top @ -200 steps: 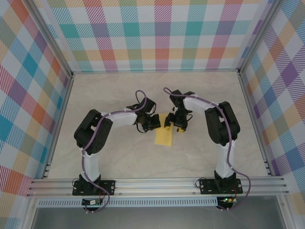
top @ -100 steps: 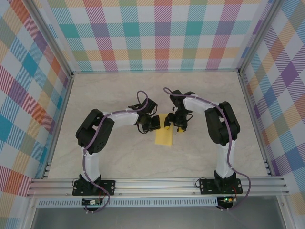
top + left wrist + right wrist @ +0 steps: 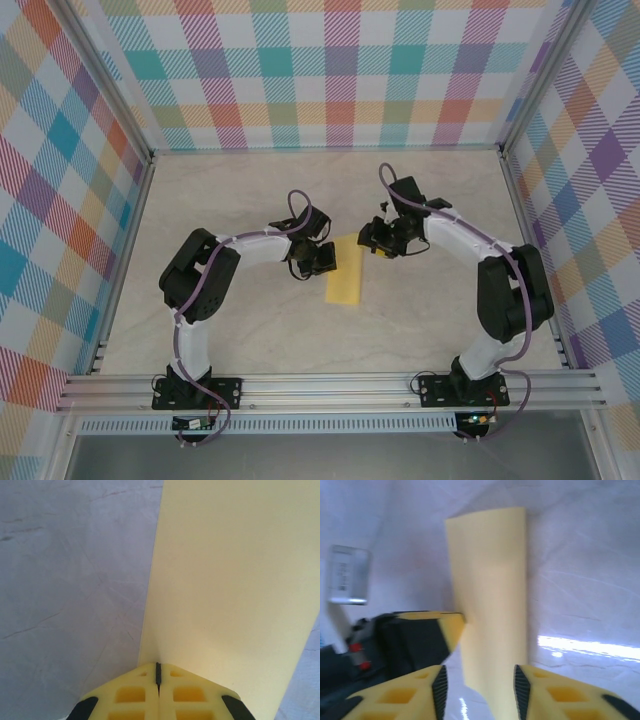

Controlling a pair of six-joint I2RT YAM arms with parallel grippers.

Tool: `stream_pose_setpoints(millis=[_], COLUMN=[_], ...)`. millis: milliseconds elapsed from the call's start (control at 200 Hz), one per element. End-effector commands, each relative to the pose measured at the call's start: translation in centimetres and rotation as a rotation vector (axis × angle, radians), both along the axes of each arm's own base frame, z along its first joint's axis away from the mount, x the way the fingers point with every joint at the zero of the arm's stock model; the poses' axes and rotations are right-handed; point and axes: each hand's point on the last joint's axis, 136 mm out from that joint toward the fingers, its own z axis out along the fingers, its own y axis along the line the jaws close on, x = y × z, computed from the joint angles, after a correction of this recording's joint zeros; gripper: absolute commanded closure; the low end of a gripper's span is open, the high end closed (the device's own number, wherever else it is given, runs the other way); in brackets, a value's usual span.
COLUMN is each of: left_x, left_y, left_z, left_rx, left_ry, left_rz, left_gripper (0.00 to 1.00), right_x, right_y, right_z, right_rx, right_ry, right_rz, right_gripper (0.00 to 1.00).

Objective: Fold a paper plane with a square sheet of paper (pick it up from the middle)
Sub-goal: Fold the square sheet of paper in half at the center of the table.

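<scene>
Overhead, the thin yellow sheet of paper (image 3: pixel 345 272) lies flat near the middle of the pale marble-patterned table (image 3: pixel 230 200). It looks like a narrow rectangle. Its long axis runs from the side of the arm bases toward the back wall, almost straight, and both ends are cut square, so no end is pointed.

The left gripper (image 3: pixel 325 258) stands at the left long edge of the paper. The right gripper (image 3: pixel 370 240) is just beside the far right corner, apart from it.

The left wrist view adds a detail. The yellow fingers of the left gripper (image 3: pixel 158 672) are pressed fully together, and their tips meet the edge of the paper (image 3: pixel 225 580). I cannot tell if the edge is caught between them.

The right wrist view shows the right gripper (image 3: pixel 480 680) with its fingers partly apart and holding nothing. The paper strip (image 3: pixel 490 580) stretches away below the gap. A yellow fingertip of the left gripper (image 3: pixel 451 627) touches the side of the paper.

Walls with a pastel checked pattern (image 3: pixel 340 80) close the table on three sides, and an aluminium rail (image 3: pixel 330 390) runs along the near edge.
</scene>
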Motion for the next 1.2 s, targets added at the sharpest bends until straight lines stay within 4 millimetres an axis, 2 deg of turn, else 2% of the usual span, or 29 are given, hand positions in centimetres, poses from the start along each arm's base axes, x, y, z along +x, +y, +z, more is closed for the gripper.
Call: stream_pose_setpoints(millis=[0,95,290,550,935,1195], left_x=[-1.4,-1.3,-1.4,-1.5,-1.7,-1.8], left_y=[0.9,0.8,0.9,0.9,1.0,1.0], left_z=[-1.6,-1.6,-1.8,-1.8,-1.9,-2.0], left_rx=[0.074,0.070,0.074,0.073,0.076,0.077], left_ry=[0.040,0.041,0.045,0.044,0.050,0.054], left_rz=[-0.021,-0.022,-0.023,-0.022,-0.026,-0.027], left_gripper=[1.00,1.00,1.00,1.00,1.00,1.00], right_x=[-0.3,-0.6,-1.2,-1.9,-3.1,-4.8], right_y=[2.8,3.5,3.3,3.4,1.1,-0.5], right_z=[0.0,-1.3,-3.6,-5.0,-7.8,-10.4], right_rx=[0.180,0.225,0.219,0.240,0.183,0.117], right_ry=[0.009,0.047,0.082,0.106,0.125,0.148], right_rz=[0.043,0.047,0.046,0.071,0.056,0.077], right_gripper=[0.74,0.86,0.96,0.97,0.96,0.95])
